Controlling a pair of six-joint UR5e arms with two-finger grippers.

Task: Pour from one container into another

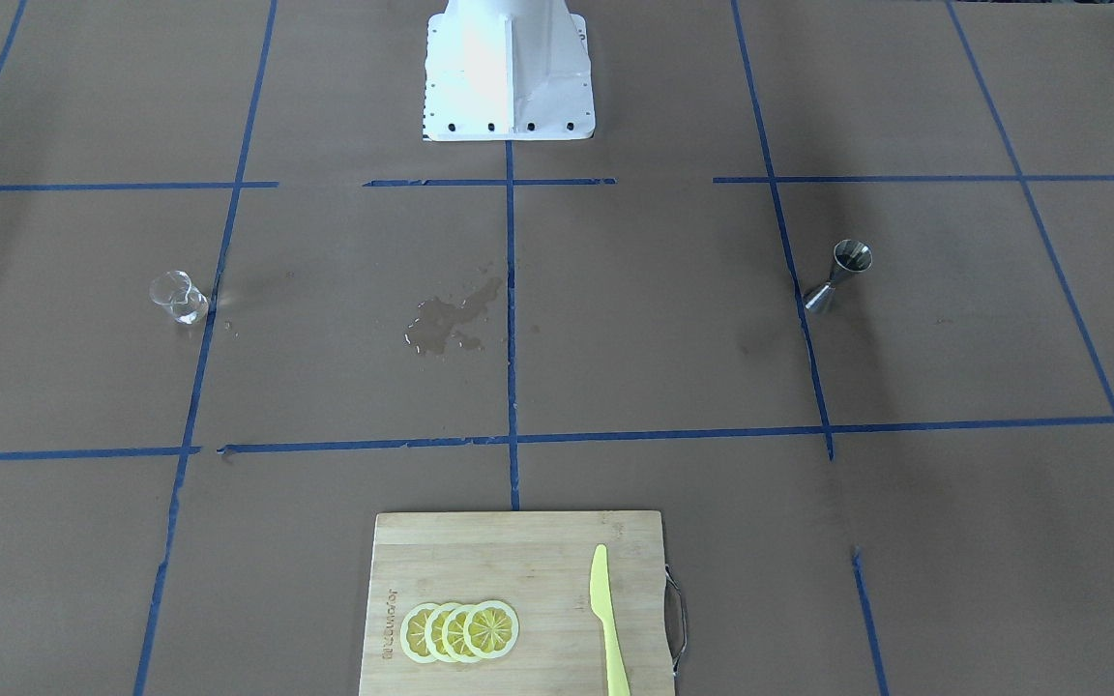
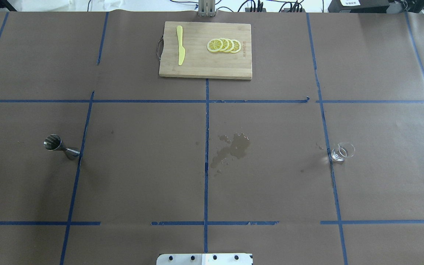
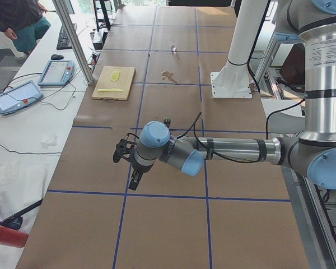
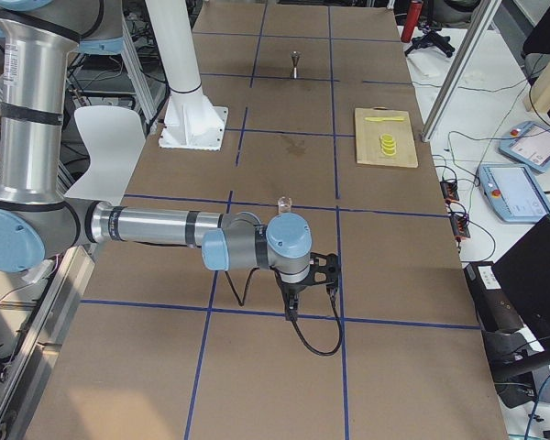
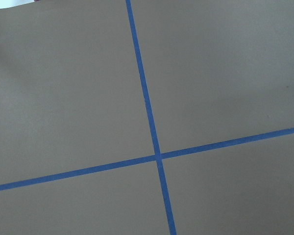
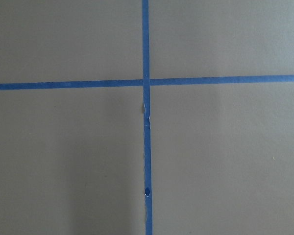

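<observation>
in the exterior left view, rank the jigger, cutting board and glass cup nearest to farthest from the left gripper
From the left gripper:
1. jigger, just beyond it at the near end
2. cutting board, mid-table, on the edge away from the robot
3. glass cup, at the far end

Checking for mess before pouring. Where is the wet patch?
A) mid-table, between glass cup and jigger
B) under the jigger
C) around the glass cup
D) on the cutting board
A: the wet patch lies by the centre tape line, apart from the glass cup and the jigger.
</observation>
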